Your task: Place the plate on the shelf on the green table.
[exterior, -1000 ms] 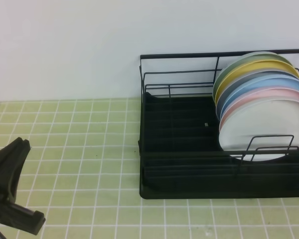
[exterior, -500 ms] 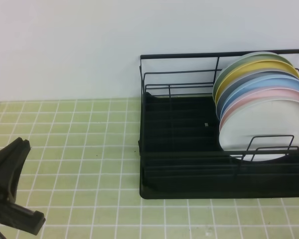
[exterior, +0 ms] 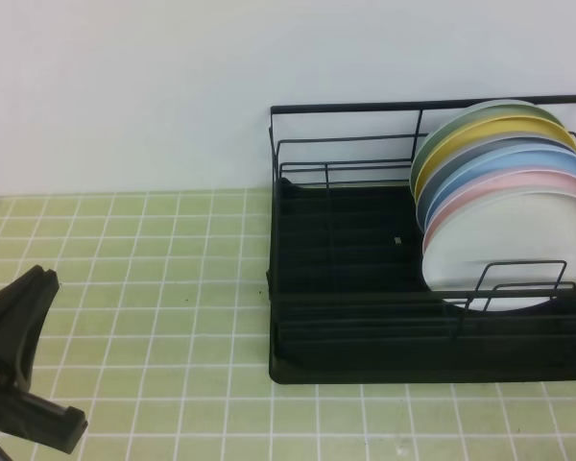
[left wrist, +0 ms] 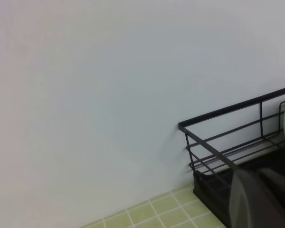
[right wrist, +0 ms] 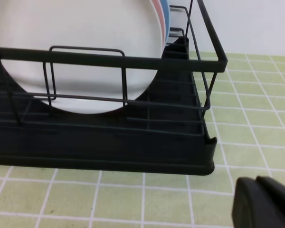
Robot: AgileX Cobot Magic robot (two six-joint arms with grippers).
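White plate (exterior: pixel 504 252) stands upright at the front of the plate row in the black wire shelf (exterior: pixel 365 360), touching the pink plate (exterior: pixel 518 187) behind it. Both grippers are pressed shut, holding nothing. Left gripper (exterior: pixel 24 370) rests low over the green table (exterior: pixel 154 288), well apart from the plate.

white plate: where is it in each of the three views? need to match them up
Exterior high: white plate at right, standing at the front of the plate stack inside the shelf.
Left wrist: not identifiable; only a blurred pale plate edge at the right border.
Right wrist: the white plate fills the top left, behind the front wires of the shelf.
Shared landmark: the shelf's black top rail, seen in all three views.
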